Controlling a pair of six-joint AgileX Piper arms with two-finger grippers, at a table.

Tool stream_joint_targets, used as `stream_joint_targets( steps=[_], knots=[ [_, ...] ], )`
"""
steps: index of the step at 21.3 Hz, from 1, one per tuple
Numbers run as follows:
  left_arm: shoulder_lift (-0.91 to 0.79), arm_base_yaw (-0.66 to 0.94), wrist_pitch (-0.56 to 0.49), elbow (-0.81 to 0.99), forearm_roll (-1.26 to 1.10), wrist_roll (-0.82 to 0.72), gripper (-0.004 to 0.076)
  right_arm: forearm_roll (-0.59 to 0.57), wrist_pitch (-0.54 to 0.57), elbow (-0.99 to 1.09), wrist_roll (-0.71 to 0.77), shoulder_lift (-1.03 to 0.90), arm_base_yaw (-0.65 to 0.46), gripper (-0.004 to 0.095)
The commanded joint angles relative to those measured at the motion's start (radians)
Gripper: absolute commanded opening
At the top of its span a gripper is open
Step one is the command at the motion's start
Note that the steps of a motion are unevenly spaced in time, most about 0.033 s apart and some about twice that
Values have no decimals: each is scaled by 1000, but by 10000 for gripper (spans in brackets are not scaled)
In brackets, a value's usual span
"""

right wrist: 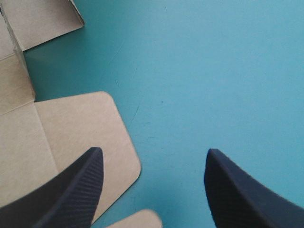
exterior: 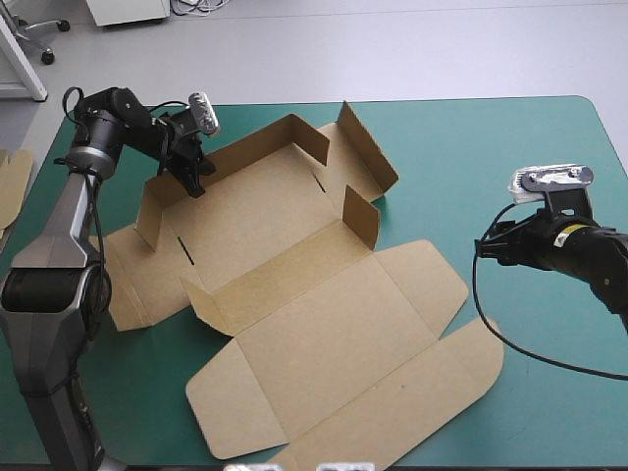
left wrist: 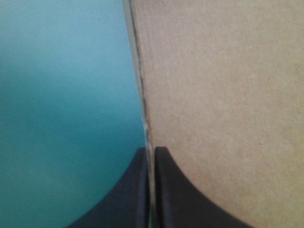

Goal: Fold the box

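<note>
Black fingers (left wrist: 171, 190) of the left gripper (left wrist: 151, 152) fill the closest part of the left wrist view, pressed almost together with a thin edge of brown board between them. They are clamped on the box (left wrist: 223, 95), with the teal-green cover (left wrist: 61, 95) showing on the other side of that edge.

From above, the left gripper (exterior: 191, 180) grips the top of the far wall (exterior: 245, 147) near its left end, where a short corner tab stands upright beside it. The box (exterior: 294, 294) lies left of the table's middle, turned at an angle. Its tray half is toward the far edge with the walls partly raised (the right end panel leans outward). Its lid (exterior: 334, 343) lies flat toward the near edge, with the side flaps spread on the cover (exterior: 510, 147). One end flap at the left also lies flat.

The right gripper (exterior: 488, 245) hangs to the right of the box, holding nothing. In its own view the right gripper (right wrist: 154, 151) is spread wide — bare cover (right wrist: 213, 71) shows between the fingers, and one finger overlaps the rounded side flap of the box (right wrist: 71, 137).

An edge of spare board (exterior: 12, 182) shows at the table's left edge.
</note>
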Motion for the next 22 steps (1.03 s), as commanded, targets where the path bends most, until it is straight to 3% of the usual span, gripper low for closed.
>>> stream_joint_targets(
  steps=[1,3,8,12,15,18,22],
  knots=[
    [-56,-65,29,-78,11,144,-14,4,-49,-36,-10,-17,-11,575],
    [-56,-136,-6,-80,48,246,-14,4,-49,-36,-10,-17,-11,575],
    [-89,-258,-45,-80,124,266,-15,2,-48,-36,19,-17,-11,576],
    [-184,-381,-157,-27,304,16,-15,-57,-51,-36,42,-17,-11,576],
    [-250,-448,-211,93,344,-60,-15,-138,-46,-48,102,-17,-11,576],
    [-363,-522,-442,318,498,-242,-15,-185,-27,-102,146,-14,-11,576],
    [-449,-551,-586,492,620,-412,-15,-177,1,-161,146,10,-11,575]
  ],
)
